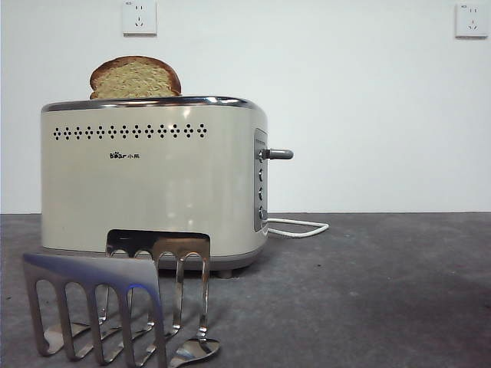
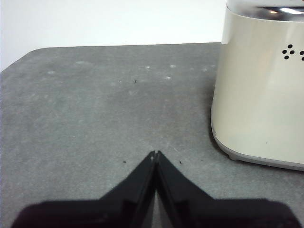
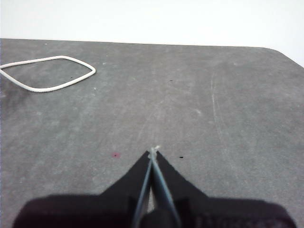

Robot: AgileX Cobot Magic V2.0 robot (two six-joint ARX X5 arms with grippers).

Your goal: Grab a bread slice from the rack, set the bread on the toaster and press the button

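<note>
The slice of bread (image 1: 135,77) stands upright in the toaster's top slot, its domed brown crust sticking out above the chrome rim. The cream toaster (image 1: 153,184) fills the left of the front view, its side lever (image 1: 278,154) raised; its rounded corner (image 2: 259,90) also shows in the left wrist view. The steel rack (image 1: 123,307) stands in front of the toaster, holding no bread. My left gripper (image 2: 155,154) is shut and low over the mat beside the toaster. Over bare mat, my right gripper (image 3: 153,151) is shut too. Neither arm shows in the front view.
A white power cord (image 3: 47,73) loops on the grey mat by the toaster's lever side (image 1: 299,228). Two wall sockets (image 1: 139,17) sit high on the white wall. The mat's rounded edges show in both wrist views.
</note>
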